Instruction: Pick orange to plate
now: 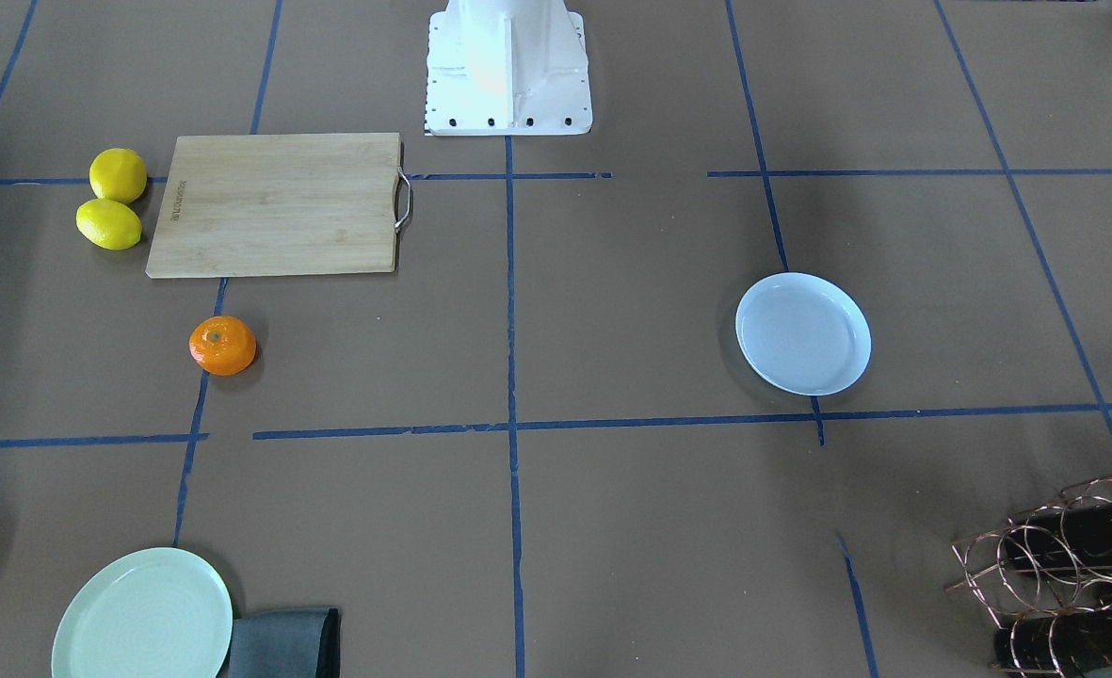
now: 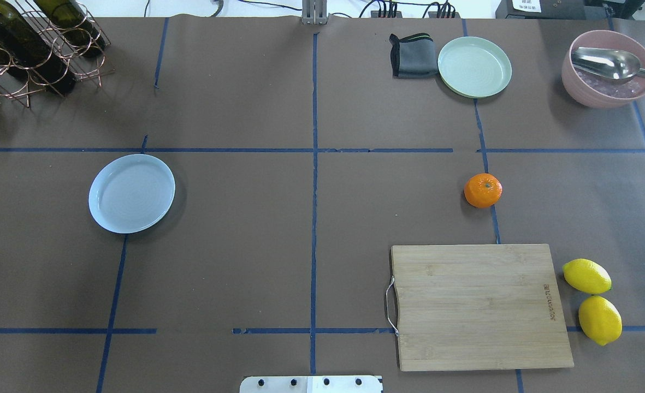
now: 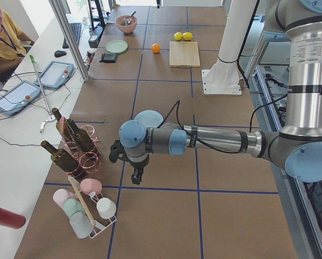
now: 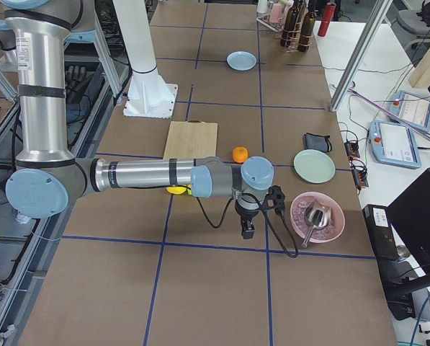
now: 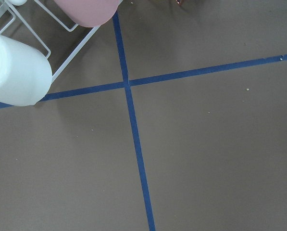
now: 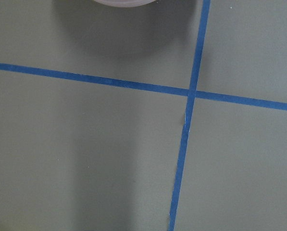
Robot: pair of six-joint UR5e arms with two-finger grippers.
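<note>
The orange rests on the brown table just beyond the cutting board, on the robot's right side; it also shows in the front view. Far from it, on the left side, lies the pale bluish plate, with nothing on it. Neither gripper shows in the overhead or front view. My left gripper hangs over the table's left end, next to the bottle rack. My right gripper hangs over the right end, beside the pink bowl. I cannot tell whether either is open or shut. Both wrist views show mostly table and tape, with part of the cup rack in the left one and the pink bowl's rim in the right.
A wooden cutting board and two lemons lie near the orange. A green plate, grey cloth and pink bowl with a spoon sit at the far right. A bottle rack and cup rack stand left.
</note>
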